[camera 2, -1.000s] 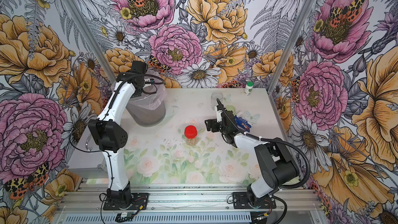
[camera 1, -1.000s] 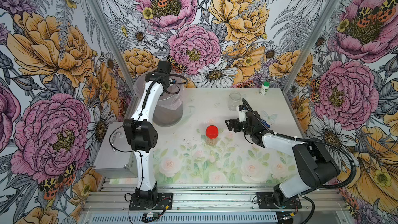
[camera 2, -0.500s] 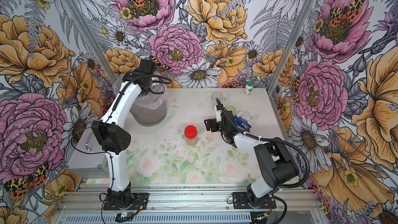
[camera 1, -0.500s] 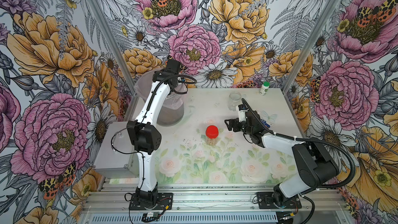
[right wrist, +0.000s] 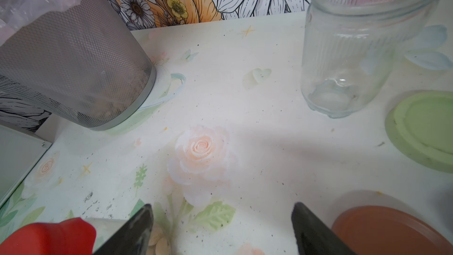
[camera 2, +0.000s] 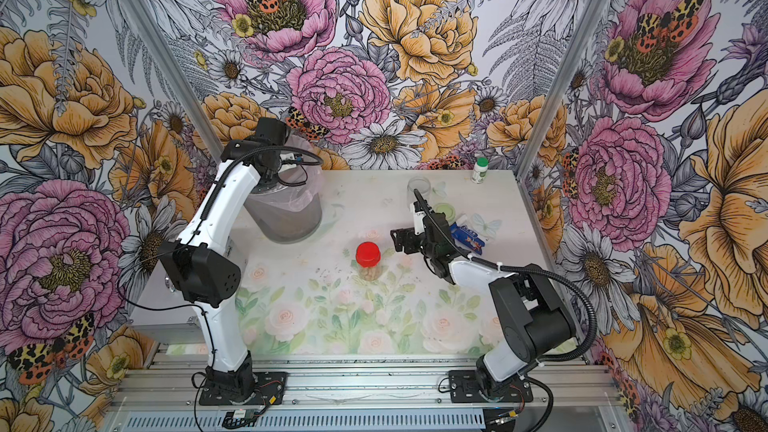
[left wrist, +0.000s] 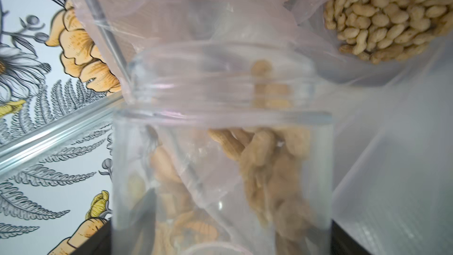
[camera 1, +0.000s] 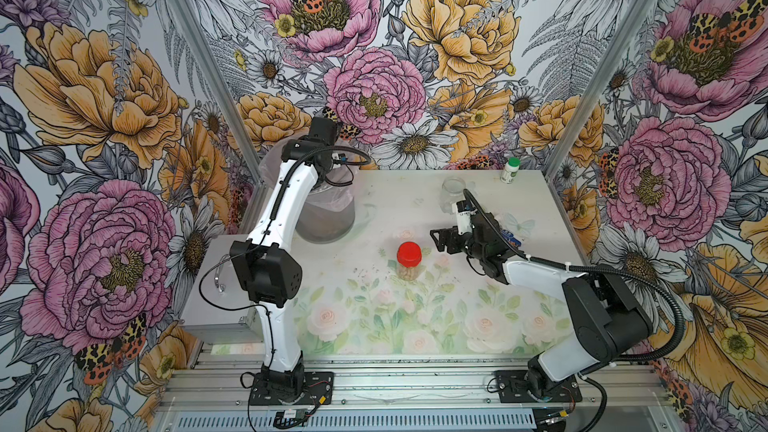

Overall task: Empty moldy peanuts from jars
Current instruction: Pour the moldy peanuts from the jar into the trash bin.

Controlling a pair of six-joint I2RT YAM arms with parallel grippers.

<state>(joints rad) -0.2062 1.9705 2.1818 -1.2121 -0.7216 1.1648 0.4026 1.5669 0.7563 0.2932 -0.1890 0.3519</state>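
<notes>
Floral-print table (camera 1: 399, 197) carries: mesh bin (camera 1: 332, 218) with plastic liner, back left; red-lidded jar (camera 1: 409, 259) of peanuts (camera 1: 409, 275), upright, centre; empty glass jar (camera 1: 453, 193), lidless, upright, back right; white bottle (camera 1: 510, 170), green cap, back edge; light green lid (camera 2: 444, 209), brown lid (right wrist: 392, 231) and blue packet (camera 2: 467, 236) lying right of centre.

Three jars (camera 1: 409, 274) (camera 1: 453, 194) (left wrist: 220, 168), three lids (camera 1: 409, 253) (right wrist: 426, 128) (right wrist: 389, 229)

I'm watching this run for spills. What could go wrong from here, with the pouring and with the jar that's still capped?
1. The open jar is tipped close to the loose liner of the bin; peanuts could catch in a fold or fall outside.
2. The open right gripper hangs close beside the red-lidded jar; a careless approach could tip it.
</notes>
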